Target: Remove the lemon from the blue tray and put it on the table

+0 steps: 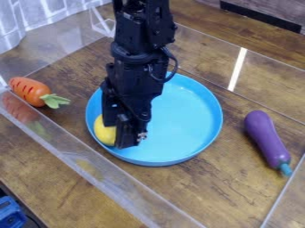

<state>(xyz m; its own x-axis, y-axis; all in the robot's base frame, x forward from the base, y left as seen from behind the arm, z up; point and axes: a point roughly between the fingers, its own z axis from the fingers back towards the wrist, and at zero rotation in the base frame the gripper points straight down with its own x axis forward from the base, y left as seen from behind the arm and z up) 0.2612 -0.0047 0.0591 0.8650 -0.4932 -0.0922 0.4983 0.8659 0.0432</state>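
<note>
At the left inner edge of the blue tray (197, 111), the black gripper (119, 132) points straight down over the lemon (105, 134), its fingers low over the right side of the fruit; whether they press the lemon or stand spread cannot be told, as the arm hides the gap. Only the lemon's left part shows, resting inside the tray near its rim. On the table (226, 187), a carrot (34, 91) lies well to the left and a purple eggplant (268, 139) well to the right.
</note>
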